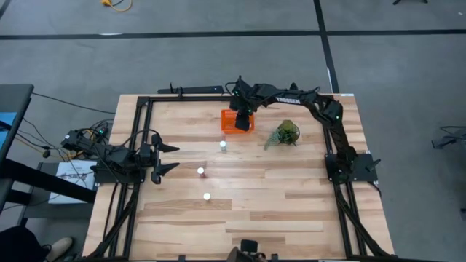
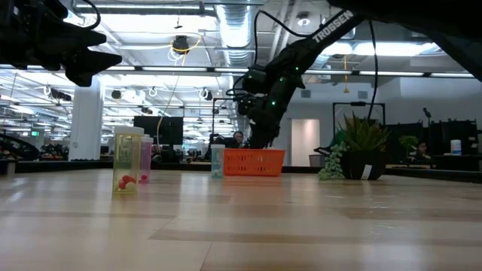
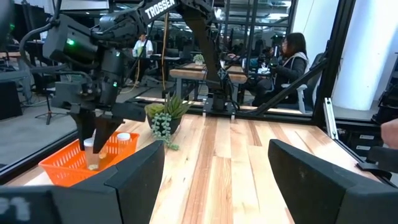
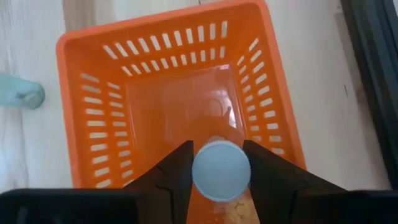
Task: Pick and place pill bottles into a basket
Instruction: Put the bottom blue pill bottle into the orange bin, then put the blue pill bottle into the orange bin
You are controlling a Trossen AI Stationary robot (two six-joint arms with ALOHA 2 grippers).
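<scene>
The orange basket (image 1: 227, 125) stands at the table's far middle and also shows in the low view (image 2: 254, 162). My right gripper (image 1: 242, 116) reaches down into it, shut on a white-capped pill bottle (image 4: 221, 170). Three more bottles stand upright on the table: one just near of the basket (image 1: 223, 145), two farther toward the near edge (image 1: 200, 172) (image 1: 207, 196). Another white cap (image 3: 123, 138) shows at the basket's plant-side end; whether it is inside, I cannot tell. My left gripper (image 1: 166, 157) waits open at the table's left. My right gripper pinches the bottle just below its round white cap (image 4: 221, 186) between its two fingers (image 4: 177, 171). The fingers come from above and point down. The bottle stands upright, low inside the basket (image 3: 92, 155); whether its base touches the bottom is hidden by the basket wall.
A green leafy plant (image 1: 286, 133) stands right of the basket. A black frame (image 1: 138, 131) runs along the table's edges. People sit at desks in the room beyond the table (image 3: 289, 50).
</scene>
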